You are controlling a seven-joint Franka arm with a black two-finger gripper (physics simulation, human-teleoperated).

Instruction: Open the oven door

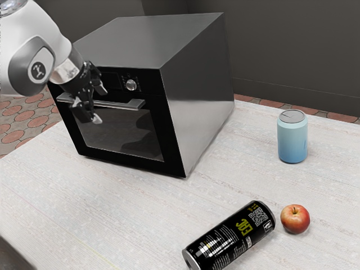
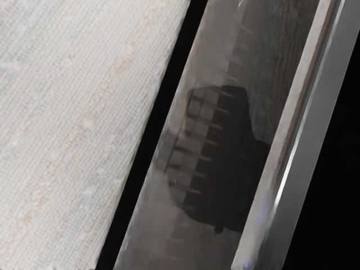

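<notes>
On the pale tabletop [image 1: 129, 214], the microwave-sized oven [image 1: 199, 101] is set, its door [image 1: 126, 132] shut; by the bar handle [image 1: 132, 104] the gripper [image 1: 100, 104] is poised, fingers spread, likely so it can be straddled; well apart, a blue can [image 1: 292, 138] is stood.

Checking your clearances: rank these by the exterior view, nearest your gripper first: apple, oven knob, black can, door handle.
1. Door handle: right at my gripper.
2. Oven knob: just above the handle.
3. Black can: lying toward the exterior view's right.
4. Apple: just past that can.
</notes>
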